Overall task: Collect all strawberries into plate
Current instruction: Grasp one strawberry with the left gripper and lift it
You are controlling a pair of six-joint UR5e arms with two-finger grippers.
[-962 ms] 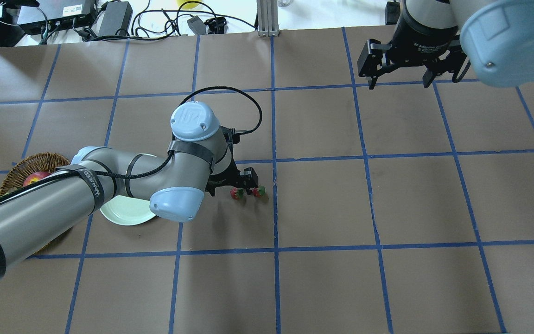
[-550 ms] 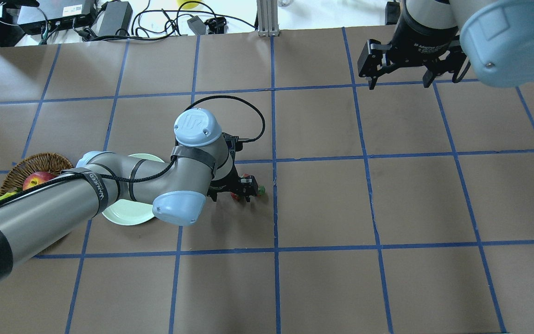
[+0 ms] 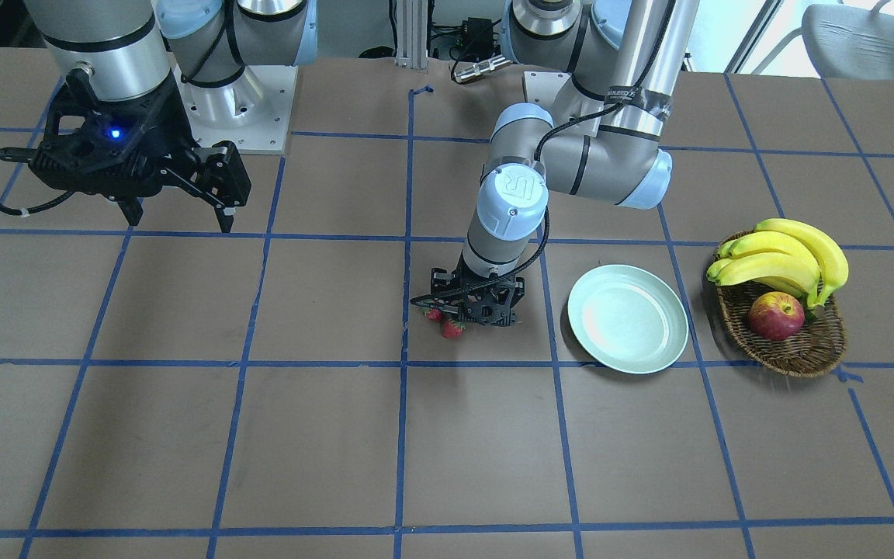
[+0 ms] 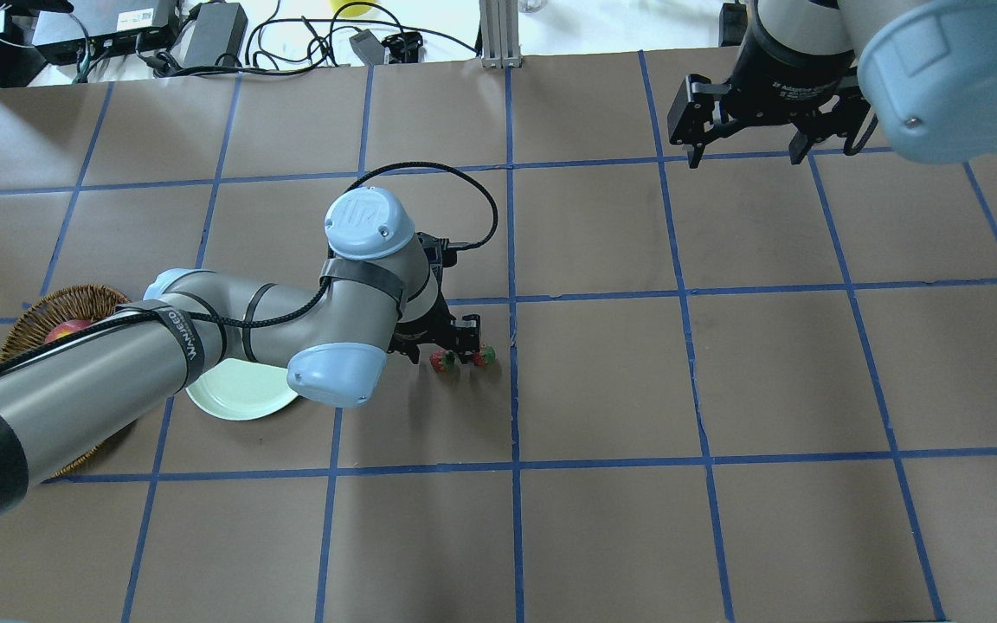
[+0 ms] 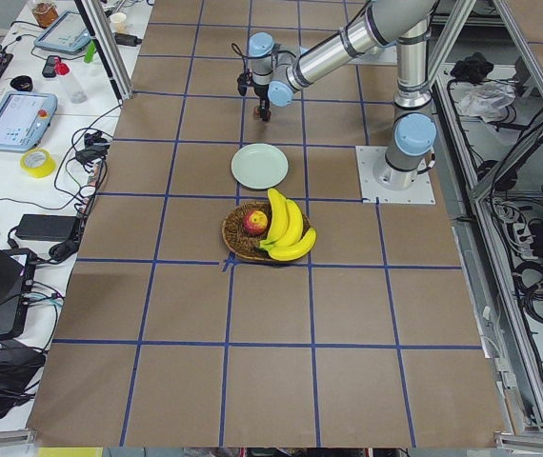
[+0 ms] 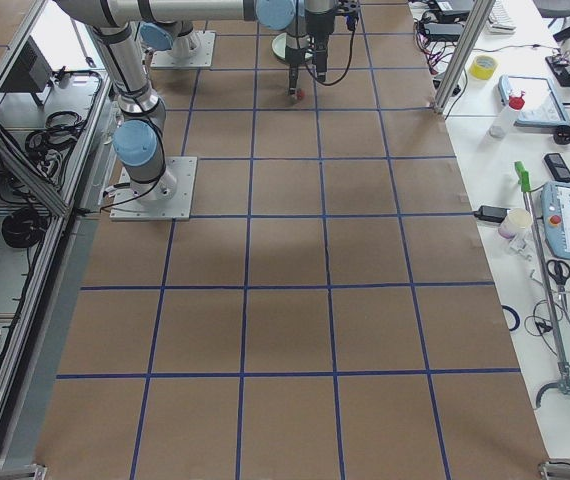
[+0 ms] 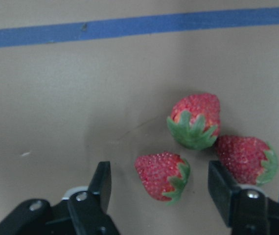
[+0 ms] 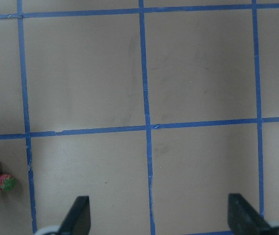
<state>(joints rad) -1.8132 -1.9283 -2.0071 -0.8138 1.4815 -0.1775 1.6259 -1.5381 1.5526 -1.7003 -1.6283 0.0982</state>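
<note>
Three strawberries lie close together on the brown table. My left gripper is open and low over them, and the nearest strawberry sits between its fingers, untouched as far as I can see. In the overhead view two strawberries show beside the left gripper. The mint-green plate is empty and lies beside the gripper, partly under my left arm in the overhead view. My right gripper is open and empty, far away.
A wicker basket with bananas and an apple stands beyond the plate from the strawberries. Blue tape lines grid the table. Cables and power bricks lie along the far edge in the overhead view.
My left wrist shifted a little over the strawberries and came back to nearly the same place. The strawberries stay on the table. The right arm has hardly moved.
</note>
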